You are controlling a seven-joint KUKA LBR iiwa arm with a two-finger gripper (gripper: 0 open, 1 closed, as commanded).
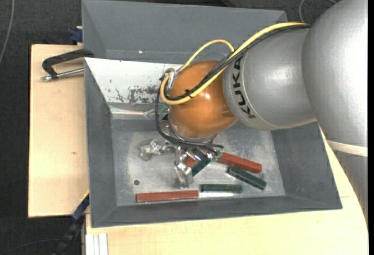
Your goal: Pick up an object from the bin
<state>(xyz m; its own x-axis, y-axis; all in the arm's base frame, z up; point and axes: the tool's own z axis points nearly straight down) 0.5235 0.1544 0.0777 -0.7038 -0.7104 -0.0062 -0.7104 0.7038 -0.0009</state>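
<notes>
Hangs low, jaws just beyond the long red bar (pixel 167 195), beside a green stick (pixel 203 163); cannot tell whether parted or closed.

"KUKA" in black letters on grey arm (pixel 274 90) casing; no other readable text.

The KUKA iiwa arm (pixel 292 72) is showing smooth, rounded silver-grey casings, with black KUKA lettering (pixel 238 87) running along one joint. A glossy orange dome cover (pixel 198 102) is capping its wrist, and a yellow cable (pixel 213 42) is looping over it beside thinner dark wiring.
</notes>
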